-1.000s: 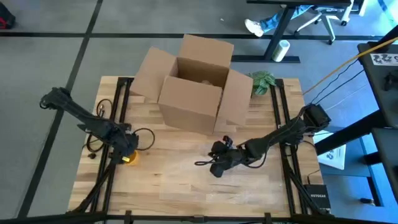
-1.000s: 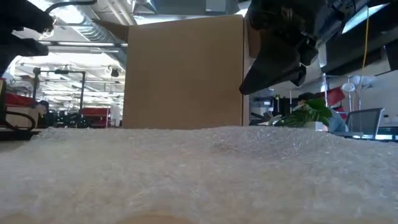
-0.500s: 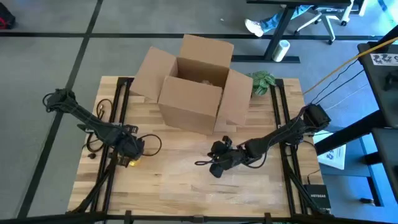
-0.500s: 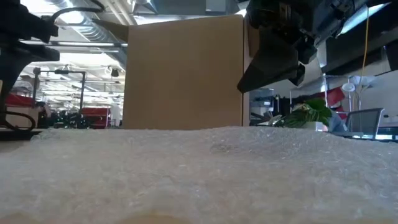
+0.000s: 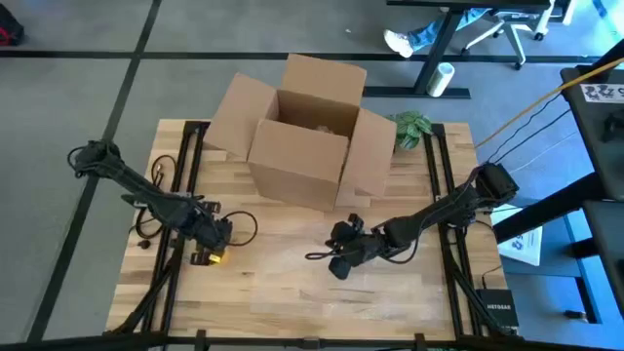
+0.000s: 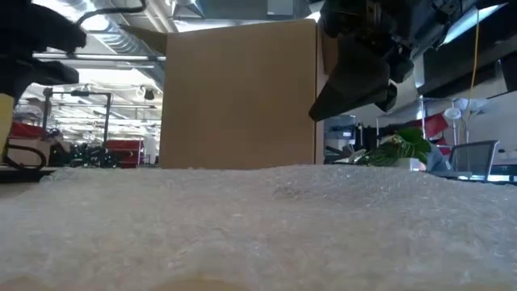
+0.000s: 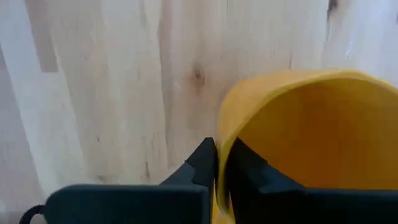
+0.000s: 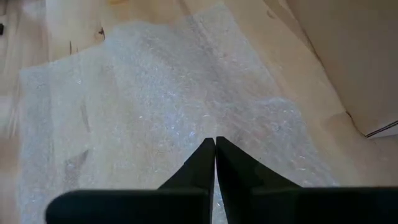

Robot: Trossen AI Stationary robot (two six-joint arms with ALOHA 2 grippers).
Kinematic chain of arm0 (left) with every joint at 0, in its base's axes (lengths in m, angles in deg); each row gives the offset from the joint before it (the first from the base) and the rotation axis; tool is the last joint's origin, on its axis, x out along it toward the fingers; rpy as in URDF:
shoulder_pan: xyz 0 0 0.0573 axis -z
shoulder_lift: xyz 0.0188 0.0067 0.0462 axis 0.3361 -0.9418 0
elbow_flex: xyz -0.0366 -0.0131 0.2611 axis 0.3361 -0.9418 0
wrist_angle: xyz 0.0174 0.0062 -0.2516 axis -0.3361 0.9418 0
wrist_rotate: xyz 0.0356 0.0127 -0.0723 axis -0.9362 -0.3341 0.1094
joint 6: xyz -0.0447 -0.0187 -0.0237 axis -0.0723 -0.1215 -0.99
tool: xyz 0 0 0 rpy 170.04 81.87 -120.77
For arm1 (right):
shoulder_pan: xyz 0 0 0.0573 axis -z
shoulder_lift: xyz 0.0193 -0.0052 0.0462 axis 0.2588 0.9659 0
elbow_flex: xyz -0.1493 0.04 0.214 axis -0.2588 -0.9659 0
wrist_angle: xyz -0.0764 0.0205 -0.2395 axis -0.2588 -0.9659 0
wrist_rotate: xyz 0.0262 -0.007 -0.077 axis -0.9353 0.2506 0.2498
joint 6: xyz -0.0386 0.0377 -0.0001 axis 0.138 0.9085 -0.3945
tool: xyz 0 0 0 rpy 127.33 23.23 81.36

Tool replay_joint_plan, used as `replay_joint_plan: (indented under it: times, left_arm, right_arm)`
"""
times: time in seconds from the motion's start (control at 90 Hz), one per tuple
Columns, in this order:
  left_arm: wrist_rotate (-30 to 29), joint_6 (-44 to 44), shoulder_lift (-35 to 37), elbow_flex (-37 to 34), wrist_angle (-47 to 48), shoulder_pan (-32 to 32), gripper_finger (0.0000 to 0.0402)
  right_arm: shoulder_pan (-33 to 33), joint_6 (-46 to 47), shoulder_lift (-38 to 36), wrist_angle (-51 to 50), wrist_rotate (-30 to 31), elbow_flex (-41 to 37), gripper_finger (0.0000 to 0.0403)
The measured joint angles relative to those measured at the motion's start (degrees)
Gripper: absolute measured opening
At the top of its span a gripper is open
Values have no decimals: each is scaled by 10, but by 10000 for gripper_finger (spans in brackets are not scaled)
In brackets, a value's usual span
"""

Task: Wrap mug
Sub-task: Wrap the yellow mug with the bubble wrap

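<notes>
Left hand (image 5: 212,250): it hangs over the left part of the worktop (image 5: 283,292); its fingers (image 7: 205,163) are closed on the rim of the yellow mug (image 7: 311,137), one finger outside the wall and one inside.
Mug: it is in the left hand's grip, just above the wood, and well apart from the bubble wrap (image 8: 168,106).
Bubble wrap: it lies flat in the middle of the worktop, in front of the open box (image 5: 307,127).
Right hand (image 5: 343,255): it is low over the wrap's right part; the fingers are pressed together and hold nothing.
Advice: the mug should probably go to the middle of the sheet, set down gently without sliding, so the wrap stays flat. The right hand could pin the sheet.
</notes>
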Motion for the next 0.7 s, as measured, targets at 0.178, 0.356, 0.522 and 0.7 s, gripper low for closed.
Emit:
replay_joint_plan:
  times: [0.178,0.356,0.522,0.7]
  left_arm:
    - [-1,0,0,39,-10,-28,1]
    - [5,8,-6,85,-12,-53,1]
    - [23,48,-41,116,-11,-70,0]
    - [43,100,-107,145,-58,-90,0]
  right_arm:
    - [0,1,0,-22,-15,0,0]
    - [-24,34,0,-88,-3,0,0]
    - [-84,32,-22,-89,56,-1,0]
    - [-160,76,-72,-63,153,-52,0]
